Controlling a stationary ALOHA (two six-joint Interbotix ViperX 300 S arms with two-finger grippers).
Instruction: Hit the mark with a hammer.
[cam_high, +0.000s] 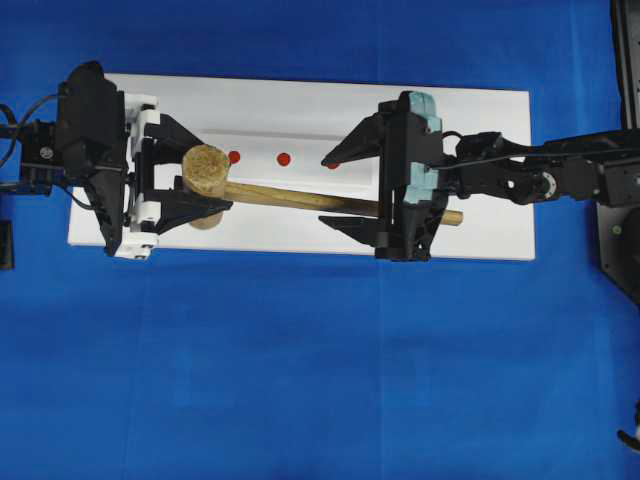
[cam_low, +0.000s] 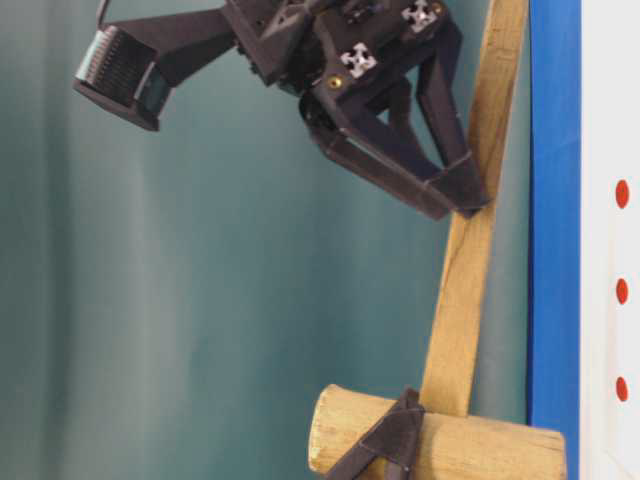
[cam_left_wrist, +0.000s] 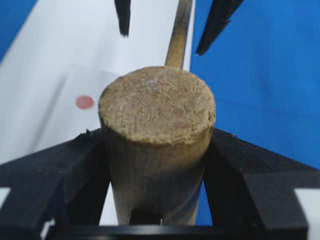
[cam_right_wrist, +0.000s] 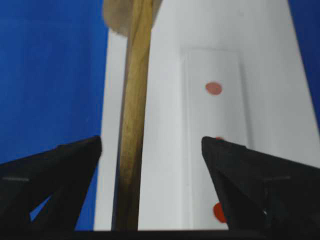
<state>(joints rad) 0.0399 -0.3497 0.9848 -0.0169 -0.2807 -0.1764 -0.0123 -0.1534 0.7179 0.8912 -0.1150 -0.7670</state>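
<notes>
The hammer's light wooden head (cam_high: 205, 172) is held above the left part of the white board (cam_high: 480, 130). Its handle (cam_high: 300, 198) runs right, past the board's lower part. My left gripper (cam_high: 212, 175) is shut on the head, with a black finger pressed on each side of it (cam_left_wrist: 156, 112). My right gripper (cam_high: 324, 190) is open, its jaws wide apart either side of the handle (cam_right_wrist: 134, 125) and not touching it. Red marks (cam_high: 284, 159) sit in a row on a pale strip; one (cam_left_wrist: 84, 102) lies just beside the head, and another (cam_high: 333, 165) is partly hidden by a right finger.
The board lies on a blue cloth (cam_high: 300, 380). Black arm hardware (cam_high: 620, 240) stands at the right edge. In the table-level view the handle (cam_low: 470, 260) rises from the head (cam_low: 440, 445) beside the right gripper's fingers (cam_low: 440, 195).
</notes>
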